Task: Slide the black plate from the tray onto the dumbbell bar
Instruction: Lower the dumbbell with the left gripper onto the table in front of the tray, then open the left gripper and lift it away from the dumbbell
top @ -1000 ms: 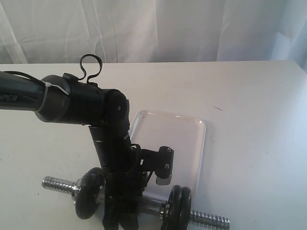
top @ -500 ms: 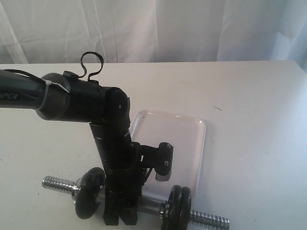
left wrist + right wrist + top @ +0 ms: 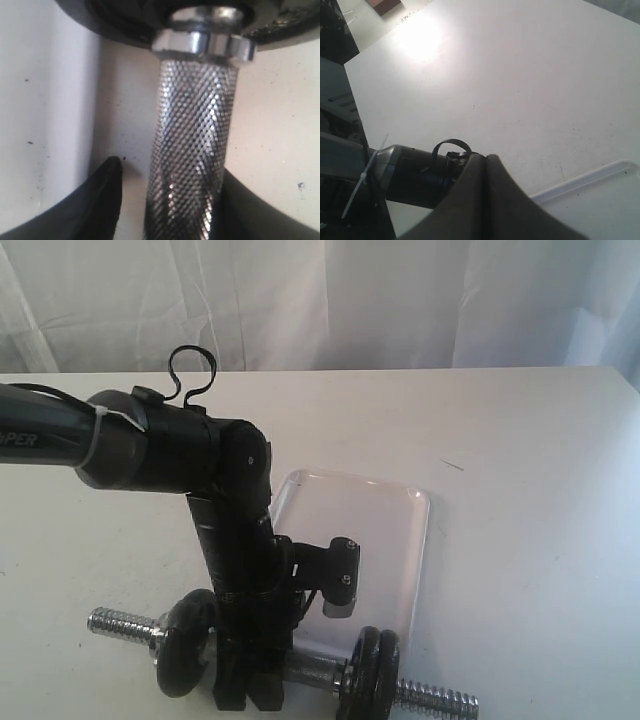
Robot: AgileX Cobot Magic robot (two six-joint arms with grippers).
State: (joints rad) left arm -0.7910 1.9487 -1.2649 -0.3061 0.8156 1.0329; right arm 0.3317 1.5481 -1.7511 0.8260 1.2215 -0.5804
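Observation:
The dumbbell bar [image 3: 120, 624] lies along the table's front edge, its threaded ends showing. The black plate [image 3: 187, 642] sits tilted on the bar's left part, away from the tray [image 3: 385, 520]. Two similar black discs [image 3: 372, 676] sit on the bar's right part. My left gripper [image 3: 250, 695] points straight down over the bar's middle. In the left wrist view the knurled bar [image 3: 192, 150] runs between the fingers of the left gripper [image 3: 170, 167], which is open; one finger [image 3: 102, 200] stands clear of it. A black disc [image 3: 125, 20] fills the far end there. My right gripper [image 3: 487, 157] is shut on nothing.
The left arm's thick black forearm [image 3: 150, 450] reaches in from the left, with its wrist camera [image 3: 340, 575] hanging over the tray's near end. A white curtain [image 3: 400, 300] closes the back. The right wrist view shows bare white table [image 3: 520, 75] and the tray's rim [image 3: 580, 182].
The left gripper has shifted a little at the bar, so its finger ends now show in full in the exterior view. The bar and discs have stayed put.

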